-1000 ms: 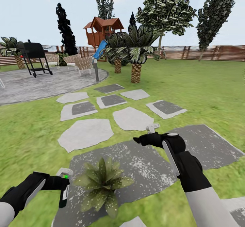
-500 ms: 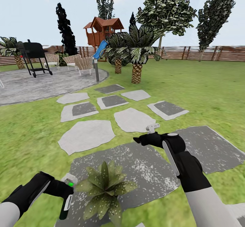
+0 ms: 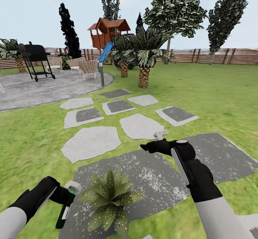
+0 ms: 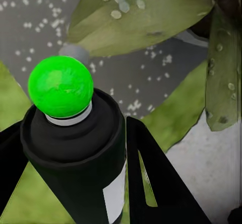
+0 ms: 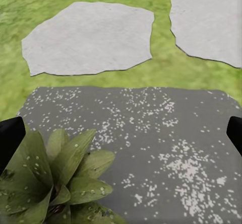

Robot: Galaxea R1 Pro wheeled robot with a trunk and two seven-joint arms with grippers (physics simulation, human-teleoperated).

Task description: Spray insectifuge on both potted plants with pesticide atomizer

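Left arm aiming the bottle at a speckled plant.

Head view: the left gripper (image 3: 68,196) is clamping the pesticide atomizer (image 3: 63,213) lower left, beside the potted plant (image 3: 110,198); the right gripper (image 3: 152,142), centre, is holding nothing, its opening unclear. Left wrist: atomizer tip glowing green. Right wrist: fingertips spread wide over the paving (image 5: 151,133).

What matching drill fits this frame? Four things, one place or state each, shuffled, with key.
Things:
1. pesticide atomizer
2. speckled potted plant
3. right gripper
4. barbecue grill

Places or states:
A. on the round paved patio, far left
B. held between the left gripper's fingers, green ball on top
C. on the dark speckled paving slab, beside the left gripper
D. empty, above that dark slab

Pairs: 1-B, 2-C, 3-D, 4-A
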